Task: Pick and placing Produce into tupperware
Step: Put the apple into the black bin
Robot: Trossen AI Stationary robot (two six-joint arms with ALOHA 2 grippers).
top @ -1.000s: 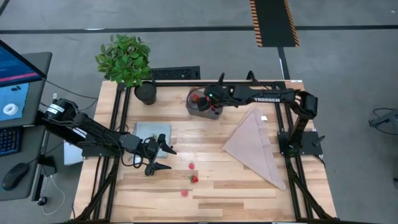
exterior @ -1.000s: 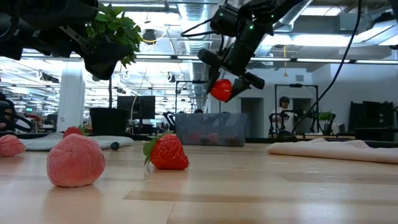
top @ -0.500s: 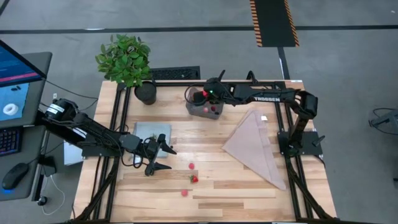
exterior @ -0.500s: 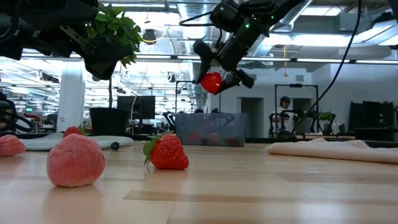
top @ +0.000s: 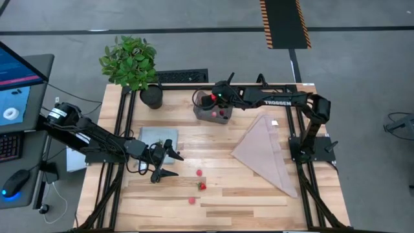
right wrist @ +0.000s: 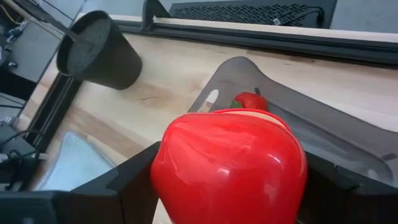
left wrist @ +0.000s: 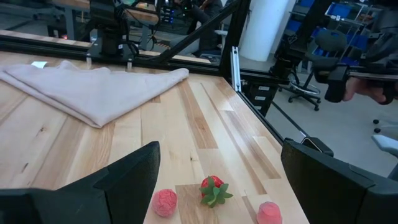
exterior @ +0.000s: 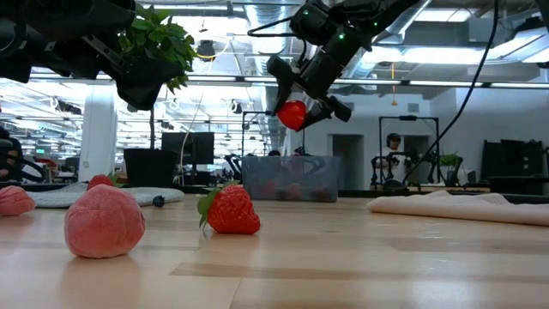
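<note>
Bright red and glossy, the large round fruit point(right wrist: 230, 165) sits clamped between the fingers of the right gripper point(exterior: 302, 94), hanging above the translucent grey tub point(exterior: 289, 178), where a few small pieces already lie. To finish well, the gripper should centre over the tub and descend before letting go, so the fruit cannot bounce out. The left gripper point(top: 167, 163) waits with jaws wide above the tabletop point(top: 246, 194), near three loose berries point(left wrist: 212, 190).
</note>
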